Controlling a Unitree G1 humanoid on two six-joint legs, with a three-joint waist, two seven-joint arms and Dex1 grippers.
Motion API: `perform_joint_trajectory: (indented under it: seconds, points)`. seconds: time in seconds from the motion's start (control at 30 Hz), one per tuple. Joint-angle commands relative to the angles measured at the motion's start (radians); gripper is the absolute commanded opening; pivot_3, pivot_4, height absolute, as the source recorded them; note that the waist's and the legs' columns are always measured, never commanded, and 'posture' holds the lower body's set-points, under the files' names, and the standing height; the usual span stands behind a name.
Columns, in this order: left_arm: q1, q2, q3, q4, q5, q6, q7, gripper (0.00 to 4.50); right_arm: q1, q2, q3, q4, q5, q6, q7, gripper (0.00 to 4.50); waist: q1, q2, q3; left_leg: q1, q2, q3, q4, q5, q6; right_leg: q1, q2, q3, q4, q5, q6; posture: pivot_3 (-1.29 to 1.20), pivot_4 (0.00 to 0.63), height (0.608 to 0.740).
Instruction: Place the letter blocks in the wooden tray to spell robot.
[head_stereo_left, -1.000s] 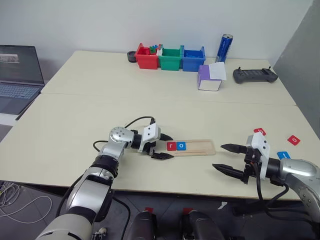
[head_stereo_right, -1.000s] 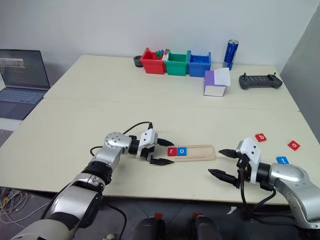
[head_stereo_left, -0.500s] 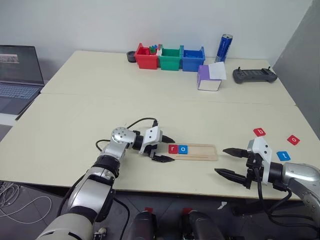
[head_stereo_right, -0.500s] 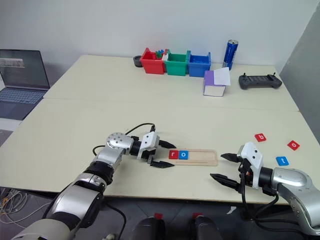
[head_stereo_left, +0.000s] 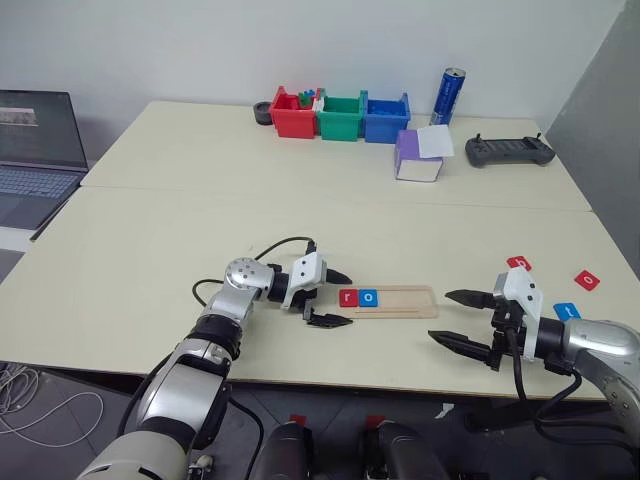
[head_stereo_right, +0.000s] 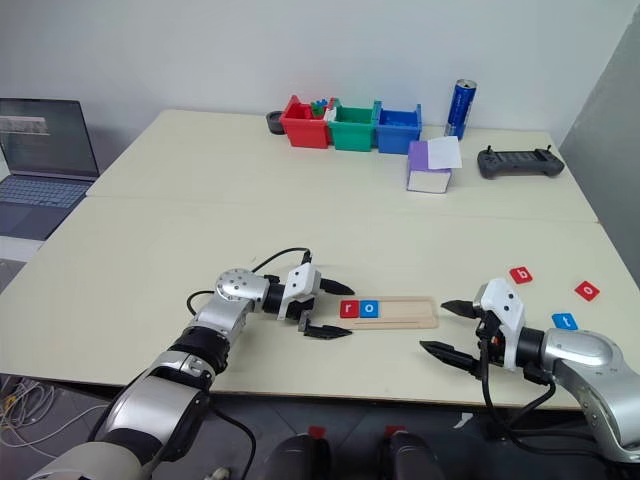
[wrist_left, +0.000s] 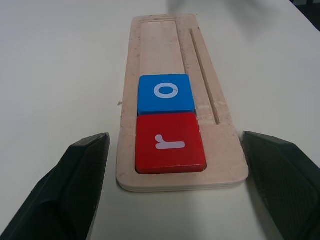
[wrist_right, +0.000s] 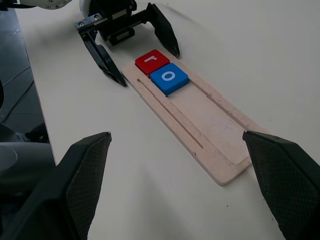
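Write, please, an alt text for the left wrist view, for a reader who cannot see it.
A pale wooden tray lies on a cream table, holding a red r block at its near end and a blue o block touching it behind. The left gripper is open, its two black fingers on either side of the tray's near end.

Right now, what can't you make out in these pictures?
- Red bin contents: too small in the eye views to identify.
- Laptop: cut off by the picture's left edge.
- Red b block: partly behind the right tool in the left eye view.
- Dark object left of the red bin: too small to identify.
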Motion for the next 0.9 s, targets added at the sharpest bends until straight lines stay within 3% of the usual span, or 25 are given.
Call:
perform_joint_trajectory:
  seconds: [0.03,0.23,0.53,0.67,0.9]
  points:
    - [0.015,0.03,-0.002,-0.027,0.012,-0.019,-0.006,4.48,-0.01,-0.015,-0.008,-0.015,0.006,-0.004,0.004,4.5,0.0,0.0,0.0,0.0,0.0,0.0,0.0,0.0,0.0,0.0,0.0,0.0,0.0,0.0,0.0,0.0,0.15,0.74]
    - [0.048,0.122,0.054,-0.099,-0.053,0.0,-0.047,4.48,0.047,-0.048,-0.093,-0.024,0.036,-0.005,0.032,4.5,-0.01,0.0,0.0,0.001,0.002,0.0,0.0,0.0,0.0,0.0,0.002,0.0,0.0,0.0,0.0,0.0,0.15,0.74]
    - [0.244,0.336,0.193,-0.53,-0.305,0.306,-0.177,4.48,0.1,-0.116,-0.37,0.102,0.042,-0.007,0.047,4.5,-0.014,0.0,0.0,0.001,0.004,0.0,-0.001,0.0,-0.001,-0.001,0.003,0.001,0.0,0.0,-0.001,0.0,0.15,0.74]
    - [0.324,0.353,0.256,-0.613,-0.396,0.377,-0.174,4.48,0.106,-0.142,-0.381,0.169,0.015,-0.027,0.057,4.5,-0.014,0.001,0.0,0.001,0.004,0.001,-0.001,0.0,-0.001,0.0,0.003,0.001,0.0,-0.001,-0.002,0.0,0.15,0.74]
    - [0.333,0.333,0.269,-0.532,-0.378,0.263,-0.182,4.48,0.075,-0.14,-0.366,0.173,0.022,-0.01,0.051,4.5,-0.014,0.001,0.0,0.002,0.004,0.0,-0.001,0.0,-0.001,0.0,0.003,0.001,0.001,-0.001,-0.001,0.0,0.15,0.74]
